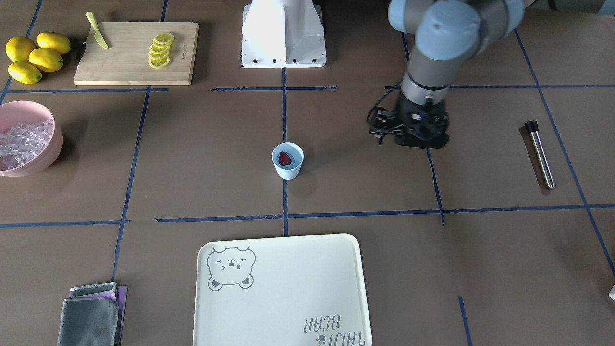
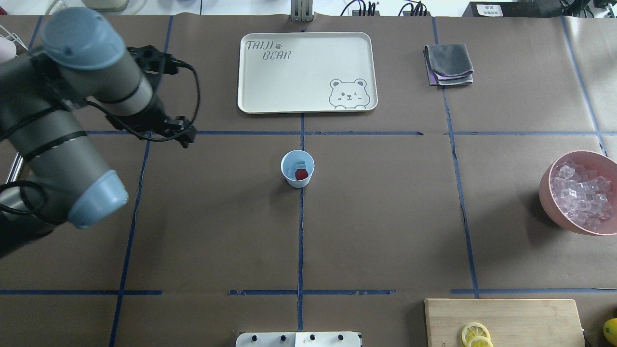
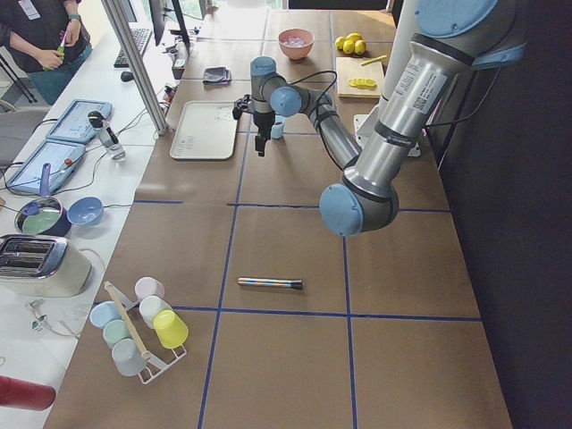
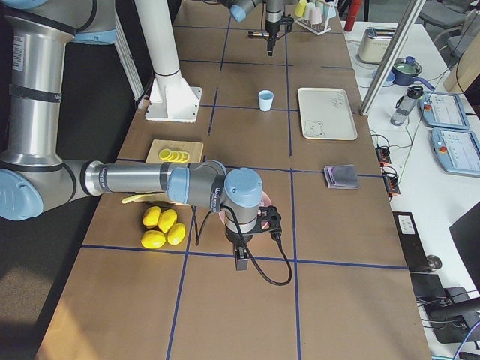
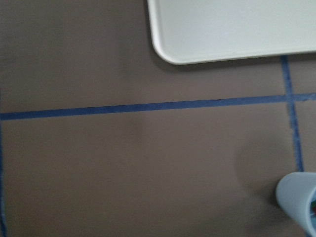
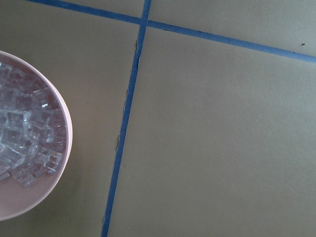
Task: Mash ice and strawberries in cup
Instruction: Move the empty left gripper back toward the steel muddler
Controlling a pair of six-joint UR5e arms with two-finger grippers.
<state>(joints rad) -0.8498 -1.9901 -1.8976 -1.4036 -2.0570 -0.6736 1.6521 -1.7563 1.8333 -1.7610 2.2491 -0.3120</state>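
The light-blue cup [image 1: 288, 167] stands at the table's middle with one dark-red strawberry [image 1: 284, 158] in it. Both also show in the overhead view: the cup [image 2: 297, 169] and the strawberry [image 2: 301, 174]. I cannot make out ice in the cup. Ice cubes [image 2: 578, 193] fill a pink bowl [image 1: 45, 158] on my right. My left gripper [image 1: 415, 129] hangs over bare table well to the left of the cup, pointing down; I cannot tell whether it is open. My right gripper [image 4: 241, 261] hovers beside the pink bowl; I cannot tell its state.
A steel muddler [image 1: 540, 154] lies on the table beyond my left gripper. A cream bear tray [image 1: 288, 293] sits across from the cup. A cutting board [image 1: 125, 62] holds lemon slices and a knife, with lemons [image 1: 36, 57] beside it. A grey cloth [image 1: 91, 315] lies folded.
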